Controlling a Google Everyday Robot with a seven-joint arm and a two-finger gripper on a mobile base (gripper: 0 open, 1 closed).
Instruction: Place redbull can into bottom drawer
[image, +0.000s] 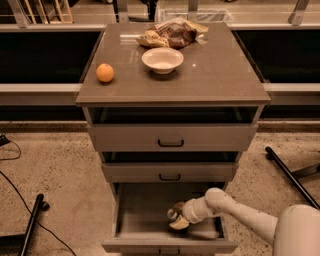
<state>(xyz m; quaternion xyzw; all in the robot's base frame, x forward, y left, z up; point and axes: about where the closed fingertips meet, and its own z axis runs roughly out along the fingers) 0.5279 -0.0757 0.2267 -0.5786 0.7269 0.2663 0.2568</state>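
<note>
A robot's pale arm (245, 217) reaches in from the lower right into the bottom drawer (142, 212) of a grey-brown cabinet (235, 85). Its gripper (178, 220) sits low inside the open box, toward the right of the drawer's middle. The claw is opening around the redbull can (173, 214), whose shiny round end faces left and toward the camera. Whether the can touches the drawer's floor cannot be told from this angle. The bottom drawer is pulled out farthest of the three, and its front panel lies at the lower edge of the view. The middle drawer (170, 173) and the top drawer (171, 138) above it each stand out a little, stepped one over the other, and each has a small black handle. On the cabinet's top an orange (105, 73) rests near the left edge, well apart from a pale bowl (162, 60) at the centre. A crumpled snack bag (170, 34) lies just behind the bowl at the back edge. On the speckled floor (60, 170) a black rod (33, 224) and thin cables (10, 150) lie to the left of the cabinet. A dark slanted bar (290, 175) crosses the floor to its right.
</note>
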